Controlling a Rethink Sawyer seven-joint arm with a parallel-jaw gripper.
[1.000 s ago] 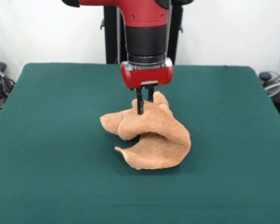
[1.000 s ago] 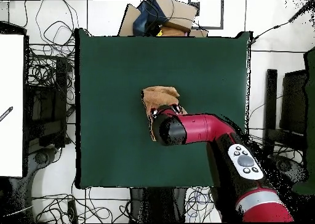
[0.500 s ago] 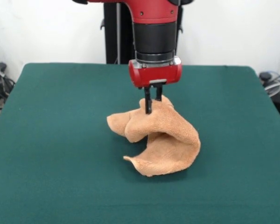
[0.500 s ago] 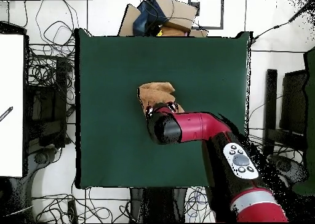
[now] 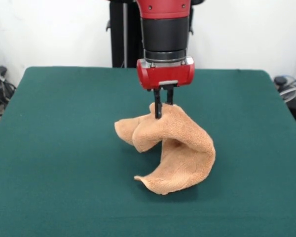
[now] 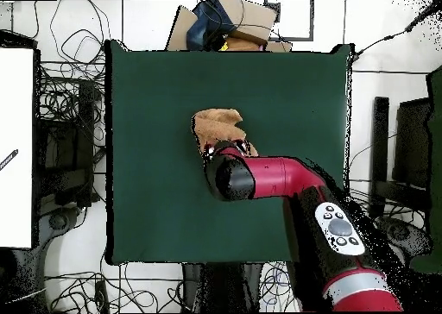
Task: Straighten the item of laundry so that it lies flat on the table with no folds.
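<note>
The towel (image 5: 173,147) sits crumpled near the middle of the green table (image 5: 59,163), its top pulled up into a peak, one corner trailing toward 7 o'clock on the felt. No tag or writing can be read. The gripper (image 5: 161,112) — fingers nearly together — pinches that peak from above.

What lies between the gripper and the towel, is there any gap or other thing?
Nothing. In the front view the gripper is shut on the towel at its top fold, with no gap; the overhead view hides this under the arm.
</note>
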